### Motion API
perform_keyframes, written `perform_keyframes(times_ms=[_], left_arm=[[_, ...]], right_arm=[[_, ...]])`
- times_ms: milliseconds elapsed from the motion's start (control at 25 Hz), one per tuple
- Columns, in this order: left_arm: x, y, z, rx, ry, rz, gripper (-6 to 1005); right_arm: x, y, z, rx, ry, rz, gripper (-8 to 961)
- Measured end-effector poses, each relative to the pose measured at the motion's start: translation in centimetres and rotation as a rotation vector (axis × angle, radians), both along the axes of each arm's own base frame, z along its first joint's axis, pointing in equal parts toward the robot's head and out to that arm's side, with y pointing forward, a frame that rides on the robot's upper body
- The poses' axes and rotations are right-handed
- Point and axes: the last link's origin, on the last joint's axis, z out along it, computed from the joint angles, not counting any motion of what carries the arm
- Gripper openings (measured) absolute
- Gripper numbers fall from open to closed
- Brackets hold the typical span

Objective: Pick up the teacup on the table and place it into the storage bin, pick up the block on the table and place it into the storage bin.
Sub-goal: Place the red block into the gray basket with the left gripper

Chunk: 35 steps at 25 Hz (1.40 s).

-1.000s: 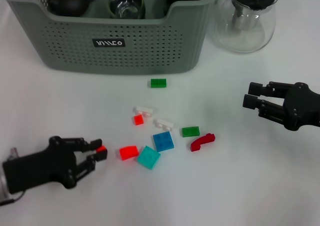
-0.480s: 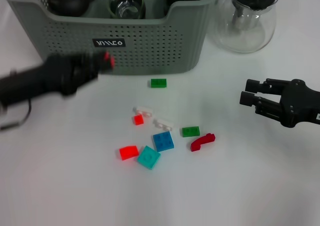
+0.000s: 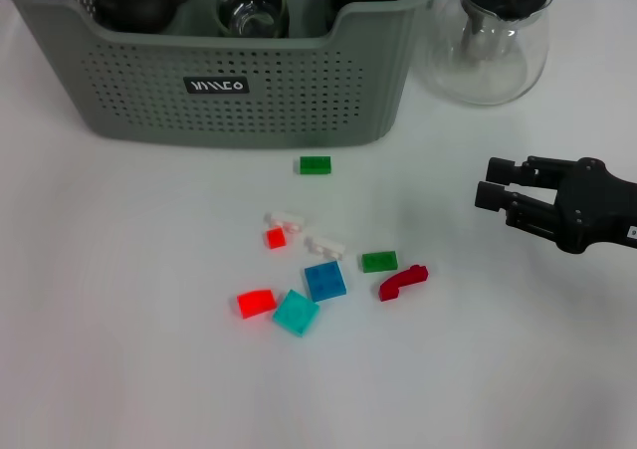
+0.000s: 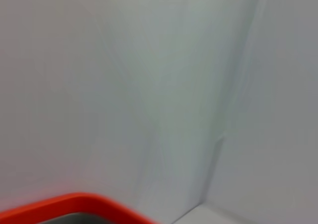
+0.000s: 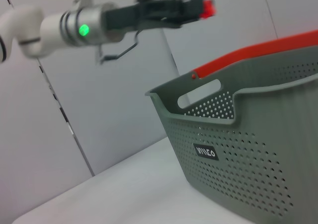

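A small black label [image 3: 218,86] with white stylised lettering sits on the front wall of the grey-green storage bin [image 3: 299,101], upper left of the head view; the letters cannot be read with certainty. The right wrist view shows the same label [image 5: 205,151].

Lab-like test setup: bare white table [image 3: 119,369], plain panelled walls [image 4: 124,85].

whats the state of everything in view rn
left end effector: raised high, shut on the red block
right end effector: open, empty
storage bin: upright, teaware inside
glass pot: upright, lid on
loose blocks: lying flat, not gripped
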Motion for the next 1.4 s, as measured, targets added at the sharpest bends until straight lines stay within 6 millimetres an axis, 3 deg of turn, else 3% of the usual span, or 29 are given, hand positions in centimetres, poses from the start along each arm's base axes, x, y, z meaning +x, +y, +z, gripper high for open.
perform_keyframes(times_ms=[80,240,640,880,1040,1200,1280,1400], left_arm=[[1.1,2.3,-0.8,0.017,0.143,0.066,274],[1.1,3.7,-2.3,0.037,0.311,0.121,282],[0.3,4.8,-4.9,0.078,0.53,0.225,303],[0.6,5.0,-5.7,0.096,0.531,0.246,316],[1.0,4.9,-5.1,0.108,0.459,0.253,338],[1.0,3.0,-2.8,0.13,0.259,0.209,402],[0.5,0.7,-1.4,0.123,0.114,0.129,434],[-0.8,-4.4,0.3,0.078,-0.092,-0.08,429]], right_arm=[[0.0,0.0,0.0,0.001,0.003,-0.002,424],[0.0,0.0,0.0,0.003,0.003,-0.002,424],[-0.2,0.3,0.0,0.002,0.002,0.005,424],[-0.2,0.3,0.0,0.002,0.003,0.006,423],[-0.2,0.3,0.0,0.002,0.002,0.006,423],[-0.2,0.3,0.0,0.001,0.003,0.005,423],[-0.3,0.3,0.0,0.001,0.003,0.005,423],[-0.3,0.3,-0.1,0.0,0.005,0.005,423]])
